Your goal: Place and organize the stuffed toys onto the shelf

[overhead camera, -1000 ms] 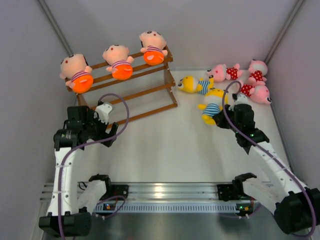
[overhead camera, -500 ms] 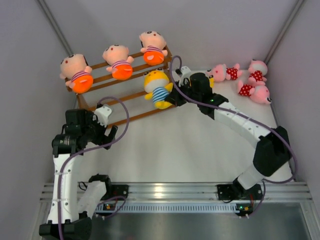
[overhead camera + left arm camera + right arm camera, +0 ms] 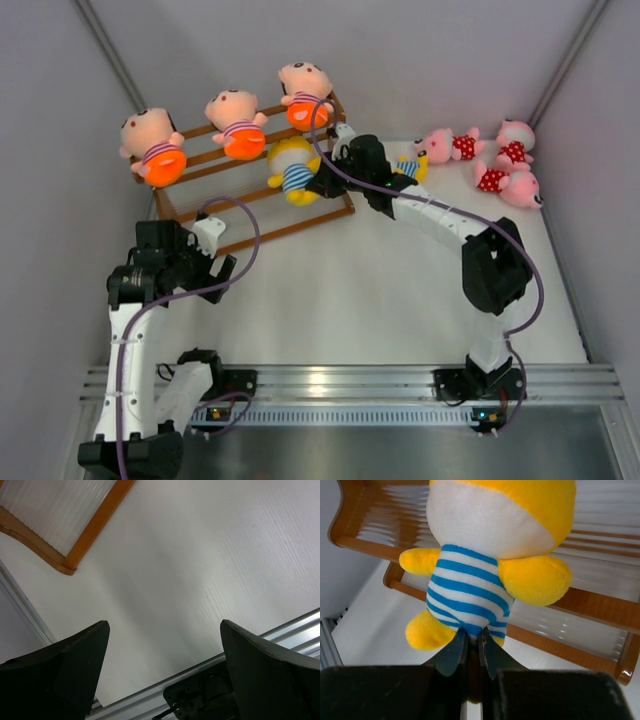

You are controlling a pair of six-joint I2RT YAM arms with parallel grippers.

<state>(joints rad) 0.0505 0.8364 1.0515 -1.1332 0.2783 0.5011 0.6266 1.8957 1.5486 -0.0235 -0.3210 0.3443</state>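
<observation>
The soft yellow plush doll in a blue-striped shirt (image 3: 470, 587) hangs by the brown wooden stepped shelf (image 3: 592, 607), upper middle of the top view; the right gripper (image 3: 472, 639) pinches its bottom tight; it looks light and squashy, so that small pinch should do; the left gripper (image 3: 164, 626) gapes wide, empty.

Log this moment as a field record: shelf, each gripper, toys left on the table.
Shelf top tier: three peach dolls
Right gripper: shut on yellow striped doll, held at the middle tier
Left gripper: open, empty, above the table
Far right: three pink dolls lying loose; one yellow doll partly hidden behind the right arm
</observation>
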